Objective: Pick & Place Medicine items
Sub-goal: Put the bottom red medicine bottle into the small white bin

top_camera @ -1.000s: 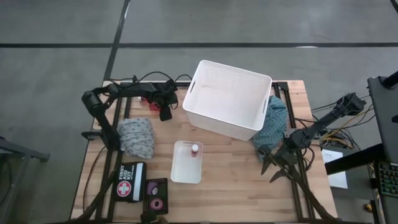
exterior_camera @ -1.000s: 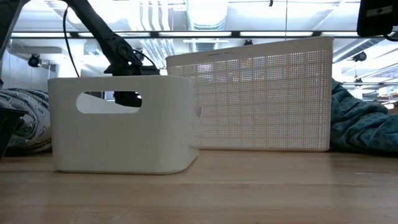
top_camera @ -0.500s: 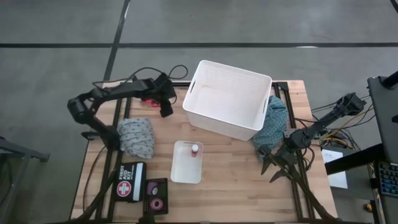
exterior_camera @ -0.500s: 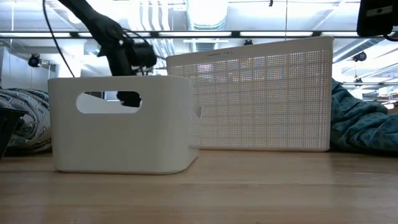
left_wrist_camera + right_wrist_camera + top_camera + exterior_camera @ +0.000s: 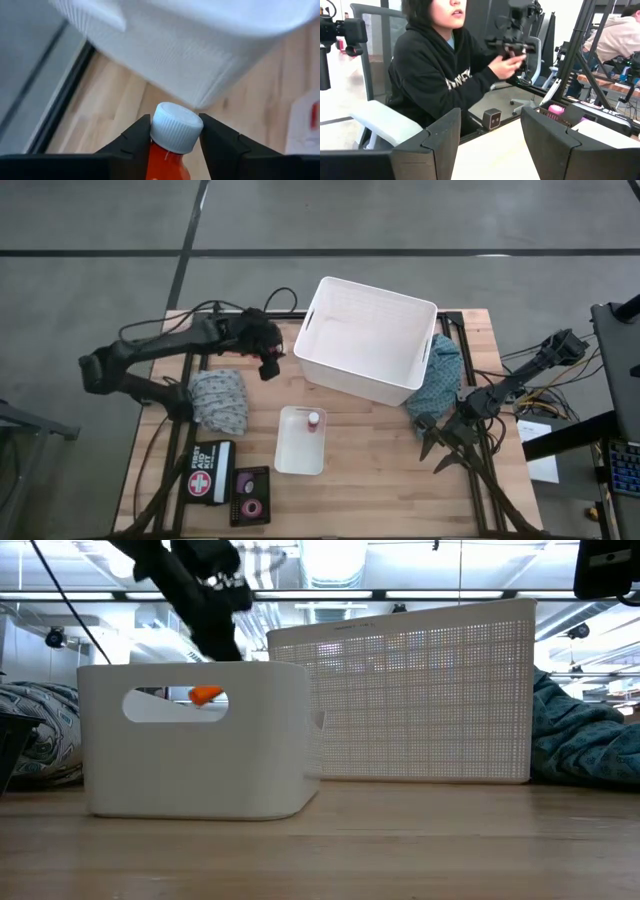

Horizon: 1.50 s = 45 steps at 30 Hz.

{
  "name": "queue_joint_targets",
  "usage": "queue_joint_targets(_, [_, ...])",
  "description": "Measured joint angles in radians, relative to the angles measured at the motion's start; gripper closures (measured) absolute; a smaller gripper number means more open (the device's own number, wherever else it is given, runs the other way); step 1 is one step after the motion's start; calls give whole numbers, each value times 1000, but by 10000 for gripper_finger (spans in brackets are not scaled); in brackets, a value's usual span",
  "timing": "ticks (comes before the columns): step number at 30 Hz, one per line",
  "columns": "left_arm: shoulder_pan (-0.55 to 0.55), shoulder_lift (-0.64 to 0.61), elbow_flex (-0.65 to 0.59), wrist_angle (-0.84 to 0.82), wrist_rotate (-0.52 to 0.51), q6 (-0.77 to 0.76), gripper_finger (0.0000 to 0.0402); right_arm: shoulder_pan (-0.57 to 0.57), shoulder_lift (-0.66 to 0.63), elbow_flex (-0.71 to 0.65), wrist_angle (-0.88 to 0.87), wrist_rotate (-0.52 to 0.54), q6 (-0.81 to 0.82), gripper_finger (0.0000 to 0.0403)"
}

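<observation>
In the left wrist view, a red bottle (image 5: 170, 150) stood clamped between the two dark fingers (image 5: 132, 142) of the left end effector (image 5: 172, 137), its white cap (image 5: 176, 127) facing up and back toward the camera, so its long axis ran across the fingers. In the high view that end effector (image 5: 268, 360) sat in the upper left of the frame, above the surface (image 5: 370, 480) and just beside the left wall of the big white basket (image 5: 368, 340); the bottle itself could not be made out there. The left arm (image 5: 150, 355) stretched nearly level from the far left toward the basket, its elbow out past the surface's edge.

A small white bin (image 5: 301, 441) lay at the centre of the frame, below the basket, and held a second red bottle (image 5: 314, 421) in its upper right corner, cap upward (nothing else could be seen inside). In the low view an orange-red shape (image 5: 205, 695) showed through the bin's handle slot (image 5: 175, 705).

A dark case (image 5: 251, 495) at the lower left held a pink tape roll (image 5: 252, 507). A first-aid pouch (image 5: 211, 472) lay beside it, with a patterned cloth (image 5: 222, 398) above.

The right end effector (image 5: 440, 450) rested at the right of the frame near a teal cloth (image 5: 440, 375), its fingers spread apart and holding nothing.
</observation>
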<state>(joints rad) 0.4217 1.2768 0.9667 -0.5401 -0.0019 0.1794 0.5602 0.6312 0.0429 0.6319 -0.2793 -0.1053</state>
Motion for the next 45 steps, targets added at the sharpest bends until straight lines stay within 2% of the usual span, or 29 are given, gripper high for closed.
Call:
queue_joint_targets(9, [-193, -189, -164, 244, -85, -92, 254, 0, 0, 0, 0, 0, -1, 197])
queue_joint_targets(14, [-315, -270, -268, 432, -84, -110, 254, 0, 0, 0, 0, 0, -1, 197])
queue_joint_targets(20, [-432, -314, -394, 720, -87, -146, 254, 0, 0, 0, 0, 0, -2, 197])
queue_joint_targets(26, [-494, -310, -515, 938, -143, -304, 254, 0, 0, 0, 0, 0, 0, 197])
queue_joint_targets(34, [-573, -184, -617, 1293, -157, -325, 254, 0, 0, 0, -1, 0, -1, 197])
queue_joint_targets(45, [-651, 80, -548, 1382, -194, -345, 254, 0, 0, 0, -4, 0, -2, 197])
